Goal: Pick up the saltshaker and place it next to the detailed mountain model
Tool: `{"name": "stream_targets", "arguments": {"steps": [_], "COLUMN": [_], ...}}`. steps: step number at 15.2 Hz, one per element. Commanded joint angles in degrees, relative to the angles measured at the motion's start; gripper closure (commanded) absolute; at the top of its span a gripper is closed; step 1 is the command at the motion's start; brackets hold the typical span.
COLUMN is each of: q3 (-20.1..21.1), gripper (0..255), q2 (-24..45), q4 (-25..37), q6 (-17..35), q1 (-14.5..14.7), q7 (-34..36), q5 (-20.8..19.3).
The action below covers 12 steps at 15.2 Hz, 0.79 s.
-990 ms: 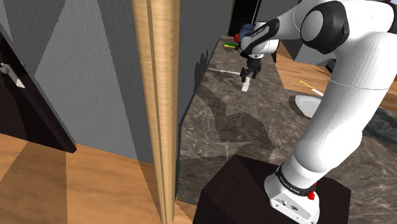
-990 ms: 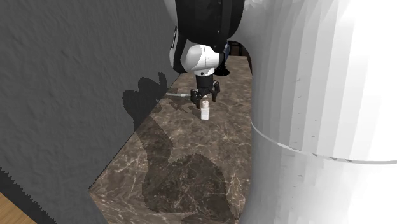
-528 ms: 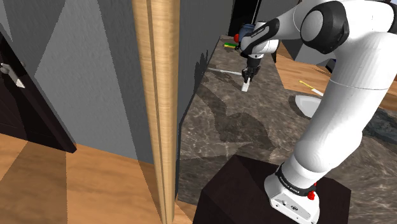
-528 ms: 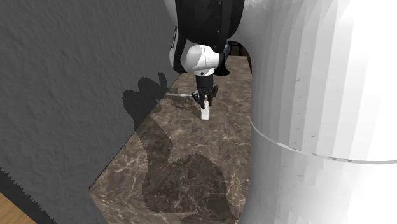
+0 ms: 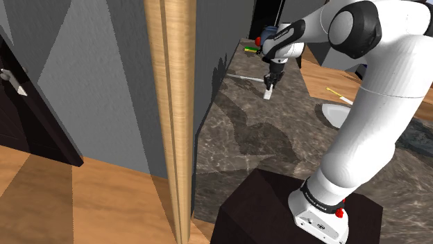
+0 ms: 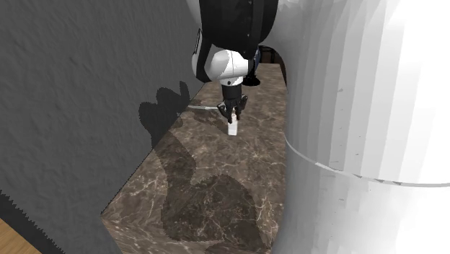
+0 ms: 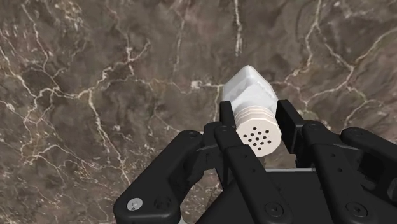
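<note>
Saltshaker (image 7: 253,105), white-bodied with a beige perforated cap, stands on the brown marbled surface (image 7: 95,89), upper right of centre in the shoulder view. The 2 black fingers (image 7: 289,121), spread 1 second ago, now pinch its neck; lifting looks ready to begin.

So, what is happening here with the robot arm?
The white Franka arm reaches over a brown marble countertop. Its black two-finger gripper is shut on a small white saltshaker with a perforated beige cap, clasping it just below the cap. The saltshaker seems to rest on the countertop, not yet lifted, so the carrying has not begun.
</note>
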Motion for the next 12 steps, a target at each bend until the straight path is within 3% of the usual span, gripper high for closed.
{"name": "stream_targets", "arguments": {"steps": [1, 12], "q3": [-0.12, -0.53], "gripper": [255, 255], "q2": [-0.52, -4.01], "q4": [0.52, 5.03], "q6": [-1.03, -8.74], "q1": [0.05, 0.55], "q7": [0.10, 0.69], "q5": [-0.28, -1.90]}}
